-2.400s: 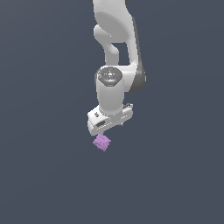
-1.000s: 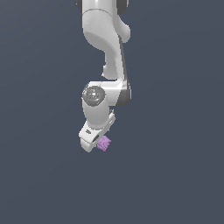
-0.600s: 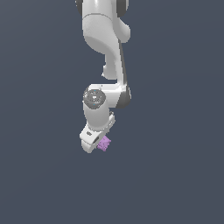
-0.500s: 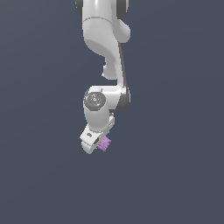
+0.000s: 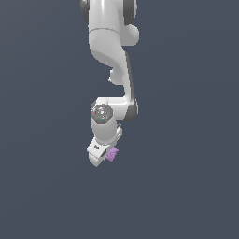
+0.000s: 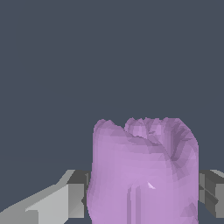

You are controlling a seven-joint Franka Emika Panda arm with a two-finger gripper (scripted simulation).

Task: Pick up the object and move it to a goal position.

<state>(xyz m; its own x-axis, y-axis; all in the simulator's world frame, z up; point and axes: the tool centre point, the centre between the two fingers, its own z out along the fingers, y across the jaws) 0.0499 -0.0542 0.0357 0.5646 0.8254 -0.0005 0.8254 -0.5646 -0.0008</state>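
Note:
The object (image 5: 111, 154) is a small light-purple knobbly block, peeking out beside the white gripper (image 5: 103, 155) at the end of the arm in the exterior view. In the wrist view the object (image 6: 144, 170) fills the space between the two grey fingers (image 6: 76, 194), which press against its sides. The gripper (image 6: 142, 192) is shut on the object. Most of the block is hidden behind the hand in the exterior view.
The white arm (image 5: 109, 51) comes down from the exterior view's top and bends at a joint (image 5: 102, 113) above the hand. All around is plain dark grey-blue surface with nothing else showing.
The arm has moved down and toward the exterior view's left since 2.4 s ago, while the block has stayed in almost the same place; over the last second the hand and block have hardly shifted.

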